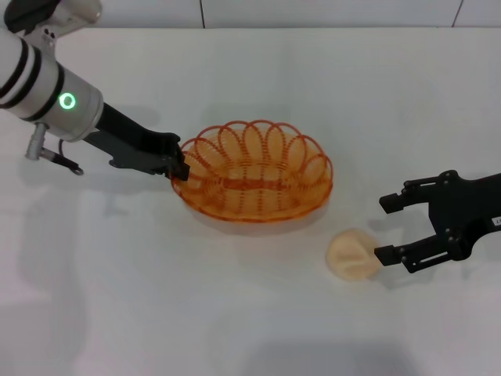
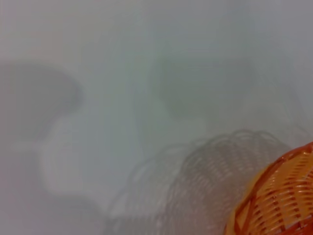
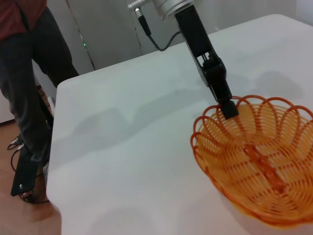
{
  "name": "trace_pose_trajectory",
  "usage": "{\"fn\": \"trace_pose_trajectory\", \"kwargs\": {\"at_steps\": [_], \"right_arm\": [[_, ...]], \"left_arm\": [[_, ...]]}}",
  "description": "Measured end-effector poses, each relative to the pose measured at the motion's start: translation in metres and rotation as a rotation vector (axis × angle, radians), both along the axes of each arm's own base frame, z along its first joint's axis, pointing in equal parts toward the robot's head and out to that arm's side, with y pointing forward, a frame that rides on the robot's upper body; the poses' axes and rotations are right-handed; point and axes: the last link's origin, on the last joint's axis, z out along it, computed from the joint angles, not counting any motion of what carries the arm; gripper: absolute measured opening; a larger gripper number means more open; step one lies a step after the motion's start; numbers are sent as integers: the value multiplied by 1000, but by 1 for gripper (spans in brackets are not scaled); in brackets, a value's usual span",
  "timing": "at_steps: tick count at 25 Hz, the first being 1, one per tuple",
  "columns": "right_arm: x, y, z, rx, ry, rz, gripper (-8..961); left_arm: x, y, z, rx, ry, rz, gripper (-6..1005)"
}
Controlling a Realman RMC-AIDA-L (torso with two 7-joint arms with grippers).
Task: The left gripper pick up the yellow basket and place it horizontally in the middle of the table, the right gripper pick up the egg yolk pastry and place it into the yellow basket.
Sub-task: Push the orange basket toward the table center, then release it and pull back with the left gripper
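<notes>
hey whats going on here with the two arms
The left gripper is shut on the rim of the oval orange-yellow wire basket, which sits near the middle of the white table. The right gripper is open just beside the small round cream-yellow pastry, which lies on the table beside the basket.

Left gripper [image 1: 179, 167] clamps the yellow basket [image 1: 254, 170] rim at nine o'clock; at the basket's five o'clock, the egg yolk pastry [image 1: 354, 254] sits just beside the right gripper's [image 1: 383, 228] spread fingers.
</notes>
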Motion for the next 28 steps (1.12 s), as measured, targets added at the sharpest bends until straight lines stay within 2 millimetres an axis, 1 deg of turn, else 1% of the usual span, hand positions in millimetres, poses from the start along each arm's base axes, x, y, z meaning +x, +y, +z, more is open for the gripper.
{"fn": "trace_pose_trajectory", "kwargs": {"at_steps": [3,7,28], "right_arm": [[0,0,0,0,-1,2,830],[0,0,0,-1,-1,3,830],[0,0,0,-3,-4,4,830]], "left_arm": [[3,-1,-7,-15,-22,1,75],[0,-3,-13,-21,-30,16,75],[-3,-4,-14,-15,-34,26,74]]}}
